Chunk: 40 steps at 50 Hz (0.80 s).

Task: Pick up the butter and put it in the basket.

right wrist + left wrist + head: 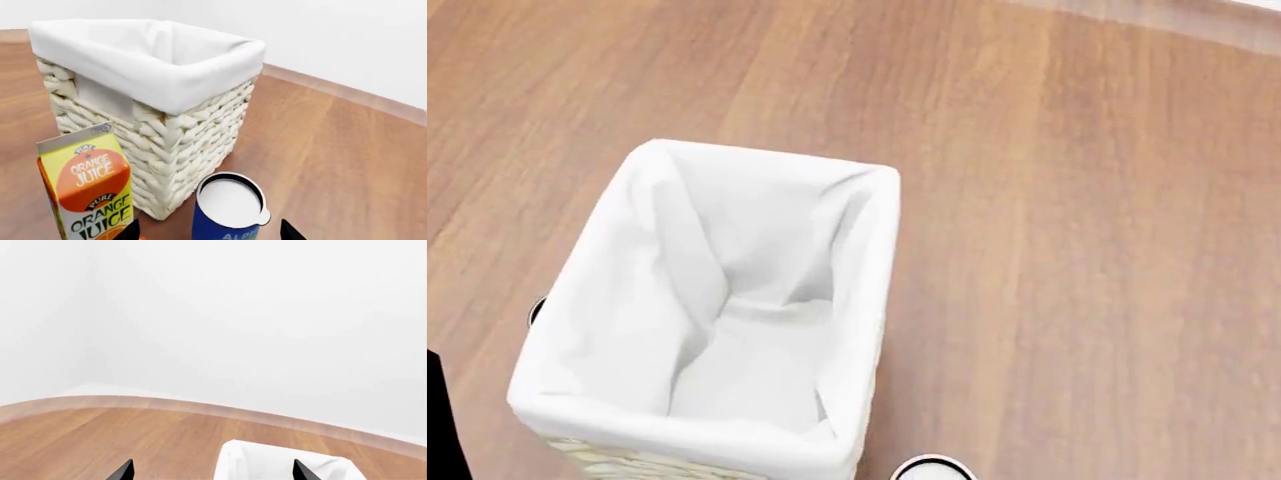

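The butter does not show in any view. The cream-white woven basket (714, 300) with a white cloth liner stands on the wood floor and its inside looks empty. It also shows in the right wrist view (167, 120), and a corner of its liner shows in the left wrist view (267, 460). My left gripper (213, 472) is open and empty, with only its two dark fingertips in view above the basket's corner. My right gripper (210, 232) is open and low beside the basket, with nothing gripped.
An orange juice carton (87, 185) stands against the basket's side. A blue can with a white lid (227, 207) stands in front of my right gripper, in line with the gap between its jaws; its lid edge shows in the head view (932, 468). White walls with a skirting border the wood floor (100, 440).
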### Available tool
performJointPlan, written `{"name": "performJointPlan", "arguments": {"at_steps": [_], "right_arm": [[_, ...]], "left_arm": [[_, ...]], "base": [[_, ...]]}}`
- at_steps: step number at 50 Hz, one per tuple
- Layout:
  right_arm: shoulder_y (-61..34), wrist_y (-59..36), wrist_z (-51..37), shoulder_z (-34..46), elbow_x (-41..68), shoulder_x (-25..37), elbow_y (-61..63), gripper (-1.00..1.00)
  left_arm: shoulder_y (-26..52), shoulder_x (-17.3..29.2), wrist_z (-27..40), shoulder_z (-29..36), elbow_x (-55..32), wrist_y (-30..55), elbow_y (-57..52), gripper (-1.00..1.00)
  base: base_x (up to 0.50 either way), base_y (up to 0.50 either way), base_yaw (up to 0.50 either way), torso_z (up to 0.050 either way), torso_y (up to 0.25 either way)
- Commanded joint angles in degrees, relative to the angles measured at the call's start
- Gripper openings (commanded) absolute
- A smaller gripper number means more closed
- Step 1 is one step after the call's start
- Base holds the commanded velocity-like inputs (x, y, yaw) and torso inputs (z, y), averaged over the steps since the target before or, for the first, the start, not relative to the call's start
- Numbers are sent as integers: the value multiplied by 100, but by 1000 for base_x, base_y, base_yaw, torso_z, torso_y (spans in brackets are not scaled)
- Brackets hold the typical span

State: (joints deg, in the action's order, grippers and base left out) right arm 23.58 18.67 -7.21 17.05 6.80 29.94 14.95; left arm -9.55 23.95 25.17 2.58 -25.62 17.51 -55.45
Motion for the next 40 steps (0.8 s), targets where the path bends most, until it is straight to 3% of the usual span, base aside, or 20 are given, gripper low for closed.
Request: {"name": "performJointPlan", "arguments": {"at_steps": [1,16,25,40], "right_arm": [[-33,139,321,76,148,-46,-381,100],[-388,-98,731,350,447,-80,-811,100],[-609,-1871,505,528,358,63,-156,100],[-648,-2824,561,791,329,280,902,100]], "left_arm": [[4,-53,-252,-48,-161,-309,128,100],[-13,-1,-202,-75,-228,-350,110,100],[-8,20,-181,-59,-229,-377,119,100],[-21,76,-111,-61,-235,-394,67,100]], "base": [[0,0,0,0,0],[0,0,0,0,0],[0,0,0,0,0],[0,0,0,0,0]]}}
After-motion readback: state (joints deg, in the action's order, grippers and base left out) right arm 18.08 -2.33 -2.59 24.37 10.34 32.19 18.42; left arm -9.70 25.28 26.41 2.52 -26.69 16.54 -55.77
